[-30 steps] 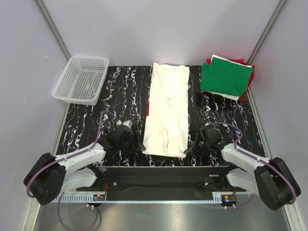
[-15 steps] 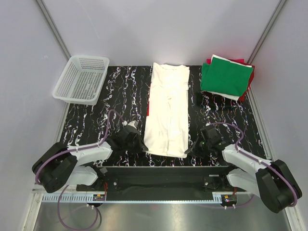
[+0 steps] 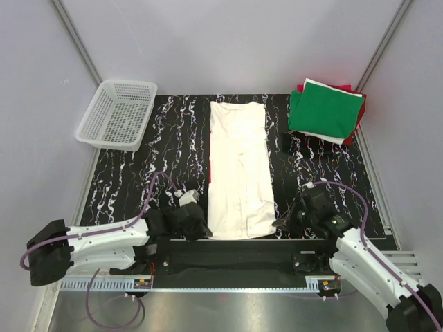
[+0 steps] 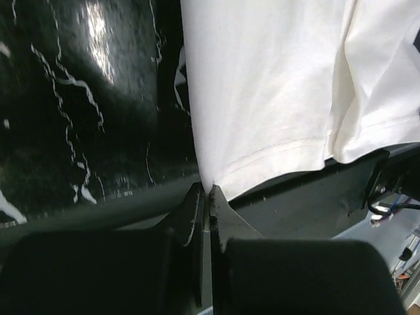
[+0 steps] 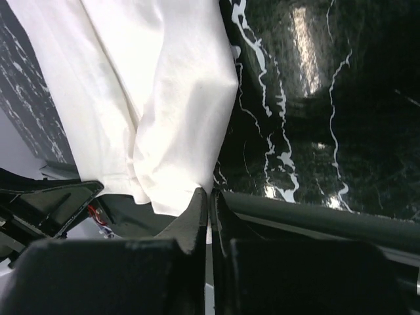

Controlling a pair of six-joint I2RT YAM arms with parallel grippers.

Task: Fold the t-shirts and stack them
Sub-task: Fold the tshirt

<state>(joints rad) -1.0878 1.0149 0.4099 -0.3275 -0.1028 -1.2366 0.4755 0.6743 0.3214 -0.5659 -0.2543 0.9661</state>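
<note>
A cream-white t-shirt, folded into a long narrow strip, lies down the middle of the black marbled table, with a red sliver showing along its left edge. My left gripper is shut on the shirt's near-left hem corner; in the left wrist view the white cloth runs into the closed left gripper. My right gripper is shut on the near-right hem corner, and the right wrist view shows cloth pinched in the right gripper. The near hem reaches the table's front edge.
A stack of folded t-shirts, green on top with red and white under it, sits at the back right. A white mesh basket stands at the back left. Grey walls close in both sides.
My left gripper has closed on the near-left corner. Both arms have drawn back toward the near edge, pulling the shirt nearer and flatter.
</note>
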